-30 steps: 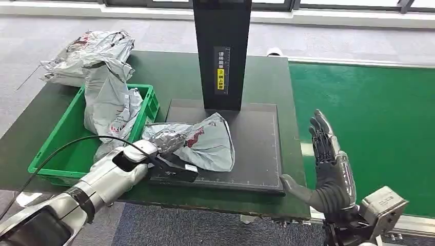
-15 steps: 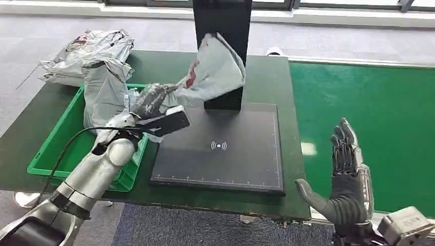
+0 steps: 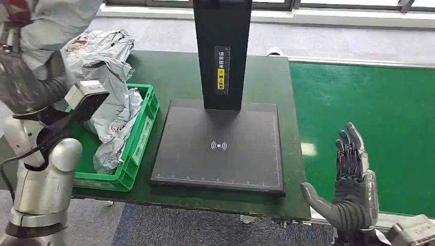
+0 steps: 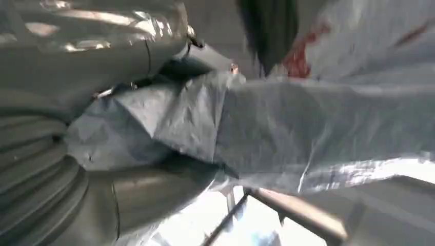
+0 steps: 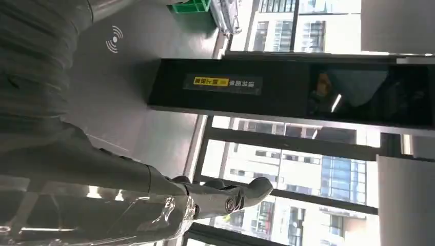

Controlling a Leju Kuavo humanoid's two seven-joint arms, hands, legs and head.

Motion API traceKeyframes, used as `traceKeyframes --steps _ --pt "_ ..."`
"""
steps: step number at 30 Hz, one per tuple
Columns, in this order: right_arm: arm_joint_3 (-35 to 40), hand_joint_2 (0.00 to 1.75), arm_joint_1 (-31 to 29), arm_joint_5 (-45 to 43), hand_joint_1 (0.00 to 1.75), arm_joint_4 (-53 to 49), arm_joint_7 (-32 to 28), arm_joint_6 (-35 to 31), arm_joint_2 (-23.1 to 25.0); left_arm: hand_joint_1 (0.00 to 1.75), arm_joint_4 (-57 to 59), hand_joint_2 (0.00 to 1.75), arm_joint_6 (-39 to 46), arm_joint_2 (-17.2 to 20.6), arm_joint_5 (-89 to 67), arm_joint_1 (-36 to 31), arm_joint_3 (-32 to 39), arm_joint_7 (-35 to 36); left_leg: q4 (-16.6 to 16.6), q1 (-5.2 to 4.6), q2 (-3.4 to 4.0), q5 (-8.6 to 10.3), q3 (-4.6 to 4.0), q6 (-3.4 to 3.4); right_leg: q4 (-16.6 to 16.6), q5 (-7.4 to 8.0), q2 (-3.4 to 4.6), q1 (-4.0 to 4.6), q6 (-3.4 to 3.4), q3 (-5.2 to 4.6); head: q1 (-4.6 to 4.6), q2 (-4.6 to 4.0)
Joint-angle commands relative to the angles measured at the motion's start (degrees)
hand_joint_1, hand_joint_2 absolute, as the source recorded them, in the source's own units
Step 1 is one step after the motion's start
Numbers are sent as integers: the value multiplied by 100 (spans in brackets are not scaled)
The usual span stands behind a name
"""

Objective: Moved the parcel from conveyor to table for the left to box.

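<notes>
The parcel (image 3: 48,18) is held high in the left hand (image 3: 23,84) over the green box (image 3: 136,148), not yet dropped in; the right hand (image 3: 349,189) waits open, fingers spread.

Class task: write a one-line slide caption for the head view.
Left hand lifts grey parcel above green crate; right hand open beside the conveyor.

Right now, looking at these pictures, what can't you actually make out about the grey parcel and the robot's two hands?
- Parcel: the head view's top-left corner cuts it off, so its full shape is unknown.
- Left hand: in the left wrist view, parcel plastic covers the fingers, and that view is blurred.
- Red print on the parcel: too blurred to read in the left wrist view.
- Right hand: its wrist runs off the head view's bottom edge.
- Green crate: bags and the left arm hide its floor.
</notes>
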Motion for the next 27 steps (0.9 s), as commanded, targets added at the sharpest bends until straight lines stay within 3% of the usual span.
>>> traceKeyframes --steps 1,5,9,10,12,15,17,27 --pt "-92 175 -481 -114 0 678 43 41 65 175 1221 175 -792 327 -798 -670 718 631 -21 10 4 10 26 0 -28 13 -2 11 -2 30 0 -2" --pt "-94 175 -503 -119 0 701 47 48 60 175 1452 175 -692 345 -800 -715 691 629 -20 5 5 10 25 1 -23 12 -4 6 -3 27 0 0" --pt "-86 175 -578 -137 0 798 59 90 35 175 2277 175 -1476 432 -1071 -692 588 984 -13 5 -1 8 22 -2 -17 6 -8 6 -5 24 0 -2" --pt "-116 175 -593 -151 0 831 58 123 52 175 2923 175 -2168 384 -959 -783 440 912 -11 2 -2 7 21 -2 -12 4 -7 3 -4 23 0 0" --pt "-169 175 -614 -177 0 893 37 249 63 175 4007 175 -2786 290 -790 -974 187 830 -18 -6 -19 13 27 -1 -12 2 -21 -5 -3 29 -2 -2" --pt "-235 175 -685 -124 0 957 39 453 114 175 5583 175 -3518 305 -818 -1250 -325 861 -35 -4 -39 25 46 -2 -29 7 -42 -3 -4 53 0 0" --pt "-292 175 -669 -104 0 888 53 498 162 175 6084 175 -3554 335 -905 -1282 -465 870 -31 -3 -33 24 40 -1 -27 8 -36 -2 -4 45 -2 0" --pt "-326 175 -635 -88 0 829 77 534 189 175 6151 175 -3697 364 -889 -1244 -481 857 -7 1 -2 5 17 -3 -8 1 -2 2 -5 13 0 0"
